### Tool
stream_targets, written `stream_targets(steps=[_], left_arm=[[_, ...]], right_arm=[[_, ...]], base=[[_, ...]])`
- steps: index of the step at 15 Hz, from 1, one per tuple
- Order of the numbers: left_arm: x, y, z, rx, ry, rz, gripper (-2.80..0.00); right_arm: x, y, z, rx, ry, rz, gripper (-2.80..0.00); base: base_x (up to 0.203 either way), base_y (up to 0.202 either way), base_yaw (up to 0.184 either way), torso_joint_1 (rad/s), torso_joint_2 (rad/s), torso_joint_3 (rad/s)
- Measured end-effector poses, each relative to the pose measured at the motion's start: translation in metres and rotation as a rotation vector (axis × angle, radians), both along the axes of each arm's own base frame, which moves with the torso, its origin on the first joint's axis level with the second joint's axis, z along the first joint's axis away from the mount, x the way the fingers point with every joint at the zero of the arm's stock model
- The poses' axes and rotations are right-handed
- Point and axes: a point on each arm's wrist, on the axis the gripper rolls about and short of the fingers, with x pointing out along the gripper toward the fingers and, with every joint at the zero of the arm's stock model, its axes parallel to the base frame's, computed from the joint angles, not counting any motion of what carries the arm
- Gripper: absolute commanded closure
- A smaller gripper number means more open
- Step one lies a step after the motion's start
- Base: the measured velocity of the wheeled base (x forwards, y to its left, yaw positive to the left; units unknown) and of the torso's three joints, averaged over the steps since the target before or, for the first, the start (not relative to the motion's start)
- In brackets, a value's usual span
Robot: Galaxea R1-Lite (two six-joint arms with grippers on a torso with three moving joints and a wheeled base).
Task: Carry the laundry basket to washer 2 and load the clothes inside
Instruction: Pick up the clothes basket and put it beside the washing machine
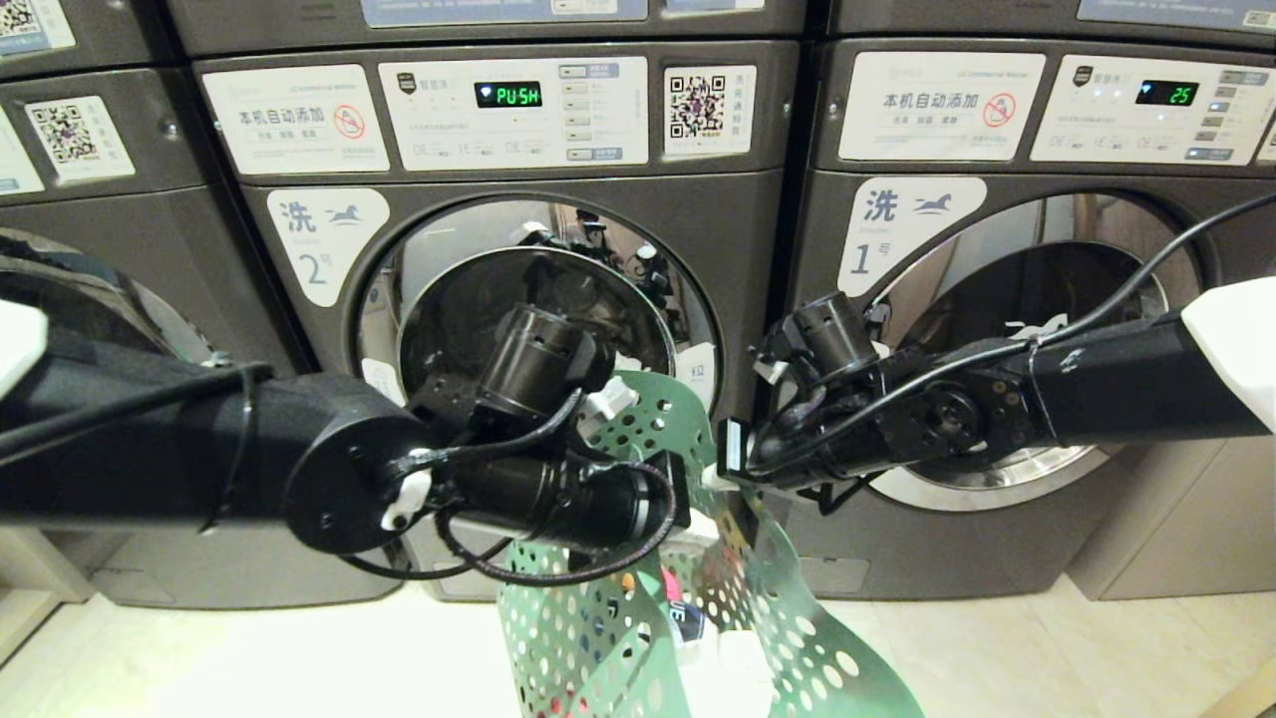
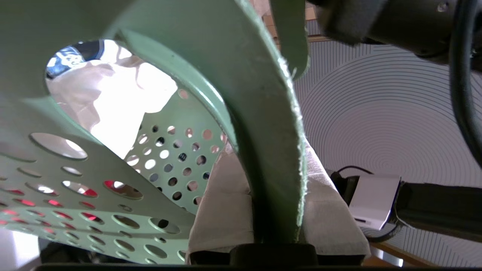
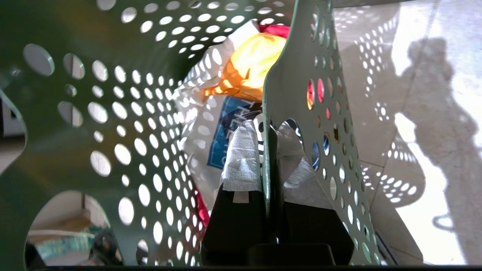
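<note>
Basket (image 1: 638, 608) hangs in front of washer 2 (image 1: 518, 299), tipped: rim end up & far toward the door, long axis running near-to-far. L gripper (image 2: 276, 210) clamped on the left rim, R gripper (image 3: 269, 158) clamped on the right wall; basket sits btwn them, mostly below. Clothes (image 3: 241, 75) piled inside at the basket's low near end.

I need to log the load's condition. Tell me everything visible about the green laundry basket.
The green plastic laundry basket, its thin walls punched with round holes and cut with handle openings, is held off the pale floor before washer 2, squeezed narrow and tilted. The left end effector and right end effector each pinch a wall between padded fingers. Inside lie the clothes: white printed, yellow-orange and red pieces.
</note>
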Motion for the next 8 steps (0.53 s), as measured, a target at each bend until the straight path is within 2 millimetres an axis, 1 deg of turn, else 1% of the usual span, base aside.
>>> stream_targets(steps=[2, 5, 8], left_arm=[[0.009, -0.020, -0.002, -0.007, -0.011, -0.026, 0.00], [0.019, -0.049, -0.009, -0.008, -0.013, -0.062, 0.00], [0.028, -0.072, -0.014, -0.002, -0.006, -0.084, 0.00]], right_arm=[[0.009, -0.016, 0.000, 0.004, 0.002, -0.053, 0.00], [0.013, -0.034, 0.001, 0.003, 0.010, -0.099, 0.00], [0.018, -0.055, 0.005, 0.009, 0.007, -0.153, 0.00]], base=[[0.000, 0.000, 0.000, 0.002, 0.01, -0.194], [0.000, 0.000, 0.000, 0.007, 0.00, -0.200], [0.000, 0.000, 0.000, 0.002, 0.00, -0.196]])
